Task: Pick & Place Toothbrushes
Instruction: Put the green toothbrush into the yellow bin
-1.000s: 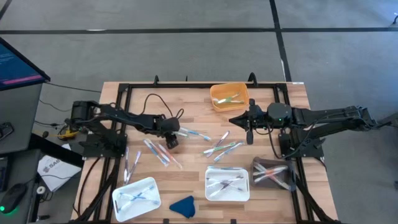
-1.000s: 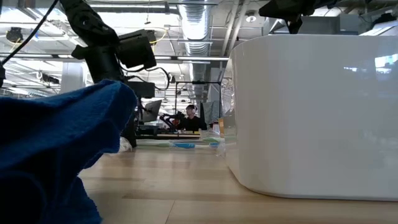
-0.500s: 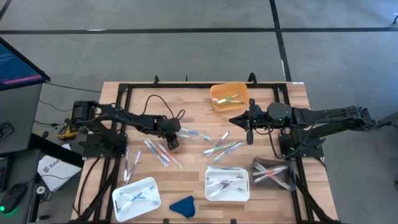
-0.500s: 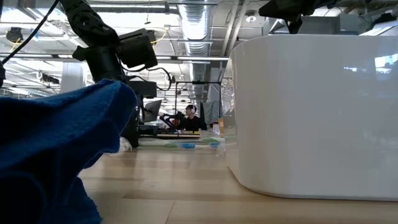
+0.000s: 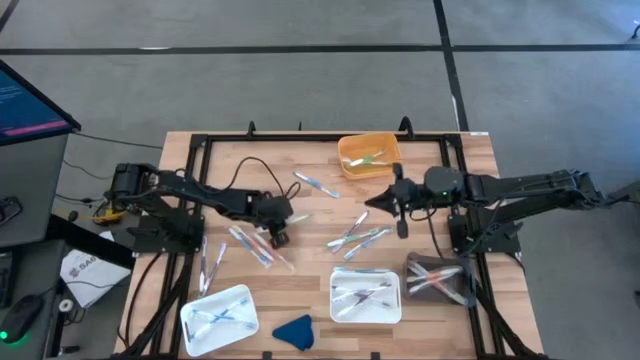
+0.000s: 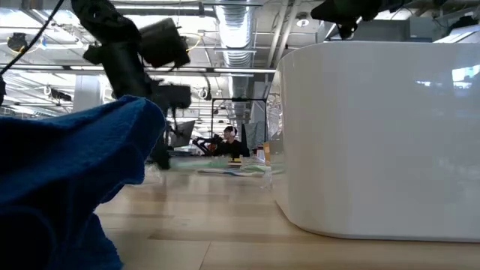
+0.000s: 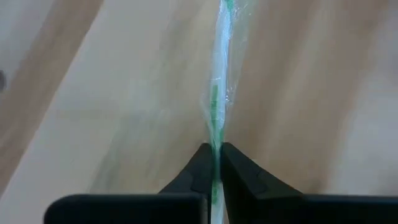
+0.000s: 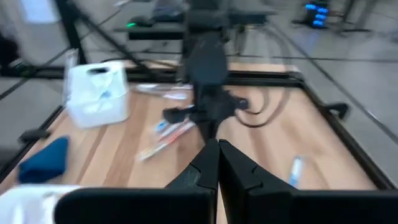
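Now | left fingers clenched on green toothbrush | right fingers pressed together, holding nothing

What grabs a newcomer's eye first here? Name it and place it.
The left claw, at the table's left-centre, is shut on a green-and-white wrapped toothbrush. Loose toothbrushes lie scattered across the middle of the wooden table, ringed by an orange bin at the back and white trays at the front. The right claw hangs shut right of centre, empty.
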